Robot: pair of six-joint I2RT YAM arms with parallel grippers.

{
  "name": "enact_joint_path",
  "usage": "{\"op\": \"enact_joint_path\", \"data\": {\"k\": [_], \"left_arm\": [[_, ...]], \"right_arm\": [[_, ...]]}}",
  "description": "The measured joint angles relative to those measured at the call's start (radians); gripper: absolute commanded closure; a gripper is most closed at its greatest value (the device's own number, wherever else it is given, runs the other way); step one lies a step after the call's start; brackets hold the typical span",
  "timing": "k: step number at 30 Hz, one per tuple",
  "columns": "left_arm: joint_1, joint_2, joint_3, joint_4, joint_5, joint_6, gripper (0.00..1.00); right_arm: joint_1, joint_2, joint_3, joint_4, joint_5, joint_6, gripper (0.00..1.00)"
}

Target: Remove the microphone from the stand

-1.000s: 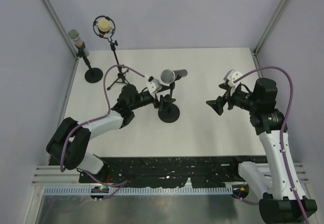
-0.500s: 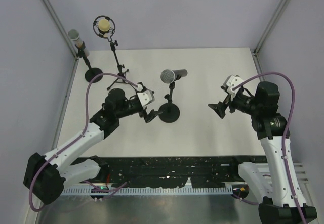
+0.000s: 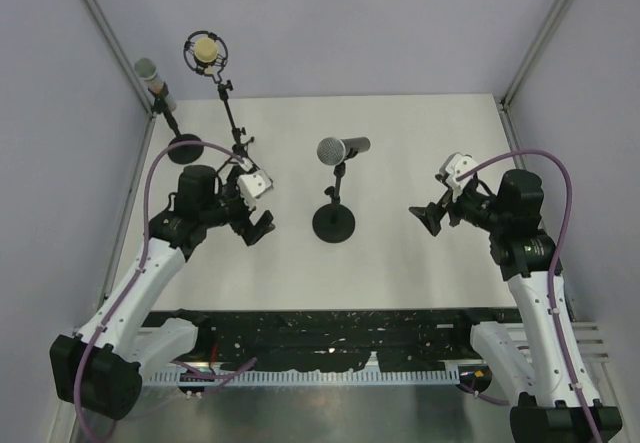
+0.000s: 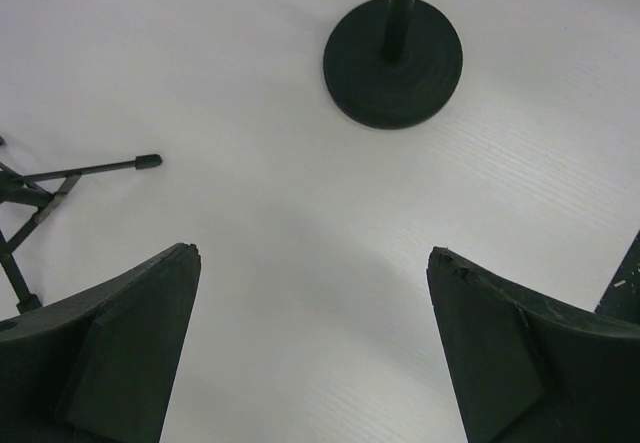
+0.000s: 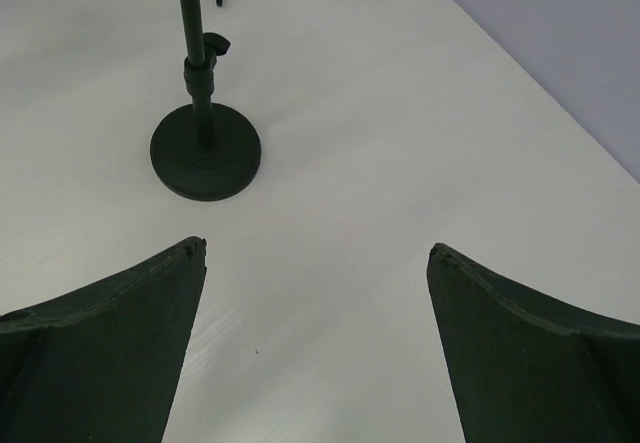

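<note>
Silver-mesh-headed, dark-handled microphone (image 3: 342, 149) sits level in the clip atop its black, round-based metal stand (image 3: 334, 223) (nothing removed yet). Flanking it, well apart, the left gripper (image 3: 256, 227) and right gripper (image 3: 423, 213) hang spread and empty. Next, I judge, one must close on the smooth cylindrical handle and lift it free.

Silvery metal mesh on the microphone (image 3: 331, 150) head; the stand (image 4: 370, 83) base is matt black, finely ringed. The desk (image 4: 250, 213) looks white, matt, faintly grained. Left end effector (image 4: 312, 251) fingers are dull black with rough edges.
</note>
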Motion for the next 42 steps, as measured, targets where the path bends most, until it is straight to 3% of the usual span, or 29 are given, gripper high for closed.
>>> {"op": "enact_joint_path", "data": {"k": [12, 20, 25, 30, 42], "left_arm": [[0.0, -0.033, -0.018, -0.087, 0.056, 0.043, 0.0], [0.0, 0.008, 0.145, -0.195, 0.152, 0.08, 0.0], [-0.006, 0.09, 0.264, -0.206, 0.243, 0.079, 0.0], [-0.049, 0.196, 0.279, -0.164, 0.278, 0.053, 0.0], [-0.115, 0.467, 0.384, 0.003, 0.385, -0.157, 0.0]], "right_arm": [[0.044, -0.001, -0.007, 0.028, 0.017, -0.005, 0.05], [0.046, -0.014, 0.114, -0.082, -0.001, -0.087, 0.05], [0.046, -0.043, 0.208, -0.105, -0.04, -0.108, 0.05], [0.047, -0.031, 0.269, -0.083, -0.071, -0.057, 0.05], [0.158, 0.218, 0.416, 0.019, -0.066, 0.084, 0.05]]}}
